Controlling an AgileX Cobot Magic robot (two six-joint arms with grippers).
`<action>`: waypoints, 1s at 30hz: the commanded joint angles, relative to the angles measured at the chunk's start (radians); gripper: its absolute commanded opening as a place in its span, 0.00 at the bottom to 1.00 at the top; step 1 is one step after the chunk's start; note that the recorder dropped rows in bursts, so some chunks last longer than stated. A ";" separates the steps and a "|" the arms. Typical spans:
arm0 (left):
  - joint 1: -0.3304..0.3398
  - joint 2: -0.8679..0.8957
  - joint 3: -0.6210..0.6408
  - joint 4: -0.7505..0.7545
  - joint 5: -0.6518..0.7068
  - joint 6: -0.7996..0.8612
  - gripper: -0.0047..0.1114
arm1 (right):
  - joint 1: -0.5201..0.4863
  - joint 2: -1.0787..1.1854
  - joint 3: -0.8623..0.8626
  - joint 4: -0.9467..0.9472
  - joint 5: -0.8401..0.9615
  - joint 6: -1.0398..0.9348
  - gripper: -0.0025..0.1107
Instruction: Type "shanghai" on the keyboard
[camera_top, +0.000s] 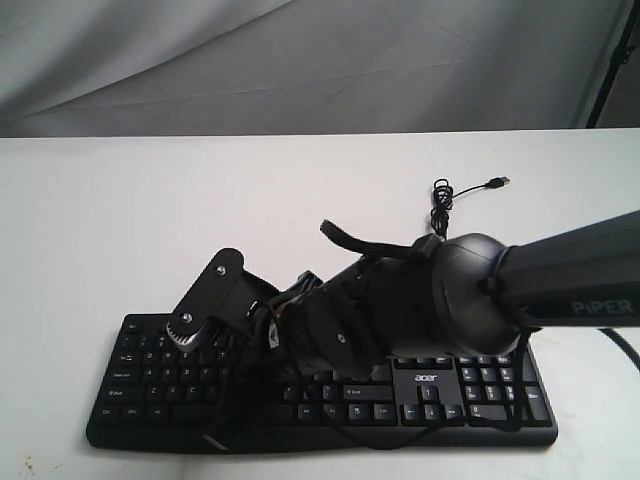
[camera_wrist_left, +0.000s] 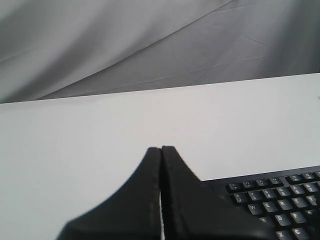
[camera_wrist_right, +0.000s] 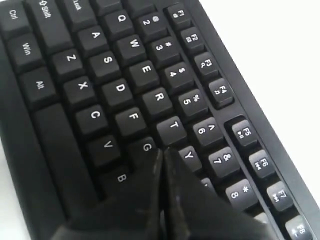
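Note:
The black keyboard (camera_top: 440, 405) lies along the near edge of the white table, with its acer logo (camera_top: 425, 378) showing. My right arm (camera_top: 480, 290) reaches across it from the right. In the right wrist view the right gripper (camera_wrist_right: 164, 151) is shut with nothing in it; its tip is down among the keys (camera_wrist_right: 120, 87), between G and Y, and hides the key beneath it. The left gripper (camera_wrist_left: 161, 148) is also shut and empty. It is raised and points past the far left corner of the keyboard (camera_wrist_left: 280, 200). In the exterior view it is out of sight.
The keyboard's thin black cable (camera_top: 442, 200) lies coiled on the table behind the right arm, its USB plug (camera_top: 497, 183) loose. A grey cloth backdrop (camera_top: 300, 60) hangs behind the white table (camera_top: 150, 220).

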 joint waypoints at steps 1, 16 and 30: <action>-0.004 -0.003 0.004 0.005 -0.006 -0.003 0.04 | -0.001 0.019 0.003 0.001 -0.017 -0.003 0.02; -0.004 -0.003 0.004 0.005 -0.006 -0.003 0.04 | 0.001 0.019 -0.015 0.013 0.002 -0.003 0.02; -0.004 -0.003 0.004 0.005 -0.006 -0.003 0.04 | 0.093 0.159 -0.351 -0.041 0.134 -0.009 0.02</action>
